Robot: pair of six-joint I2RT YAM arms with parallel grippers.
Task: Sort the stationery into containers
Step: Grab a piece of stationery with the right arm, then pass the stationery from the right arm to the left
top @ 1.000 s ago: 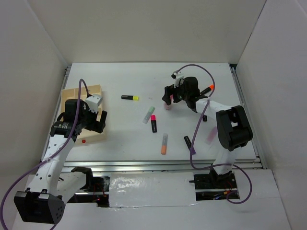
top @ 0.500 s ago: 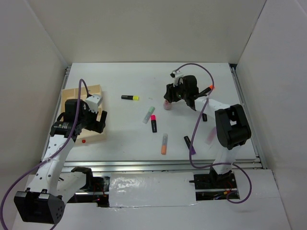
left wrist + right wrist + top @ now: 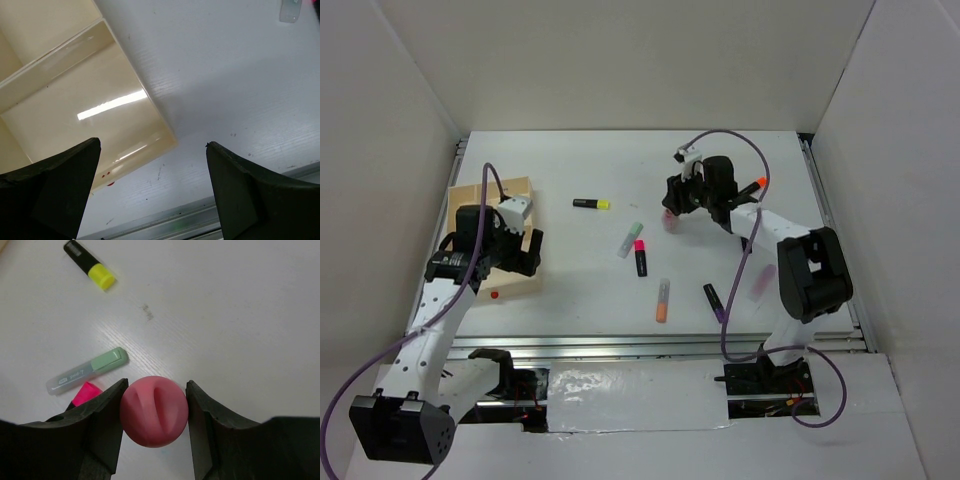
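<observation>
Pink round object now within end effector (image 3: 156,386)

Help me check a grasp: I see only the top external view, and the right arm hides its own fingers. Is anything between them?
Observer: Yes. In the right wrist view the right gripper is shut on a round pink object, with one finger on each side of it.
Operator: How does it sit in the grip?
Observer: Between the fingertips. Its rounded pink side faces that view.
Operator: And the left gripper?
Observer: The left wrist view shows the left gripper wide open with nothing between its fingers, over the near right corner of the wooden tray.
</observation>
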